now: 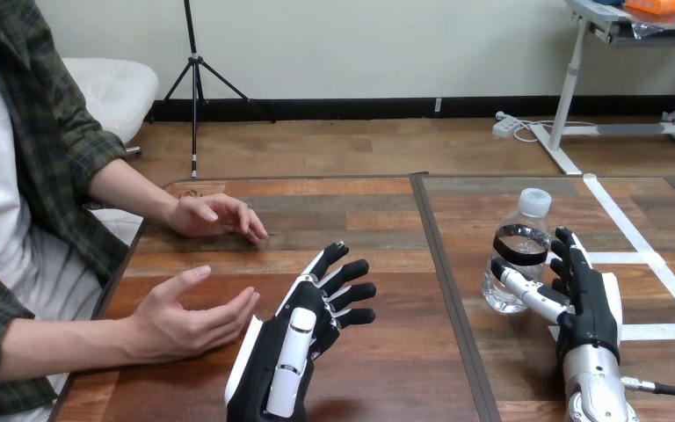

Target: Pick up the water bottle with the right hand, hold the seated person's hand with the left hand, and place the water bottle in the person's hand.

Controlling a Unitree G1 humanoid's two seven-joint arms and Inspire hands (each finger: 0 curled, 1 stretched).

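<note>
A clear water bottle (518, 251) with a white cap and a black band stands upright on the table's right half. My right hand (584, 299) is just to its right, open, with the thumb reaching toward the bottle's lower part and the fingers straight beside it. My left hand (303, 338) hovers open over the table's left half, fingers spread and pointing right. The person's nearer hand (189, 316) is held on edge, thumb up, just left of my left hand, apart from it. The person's farther hand (215, 215) rests on the table behind.
The wooden table (378, 220) has a dark seam (444, 281) running front to back between the two halves. White tape lines (642, 255) mark the right side. The person sits at the left edge.
</note>
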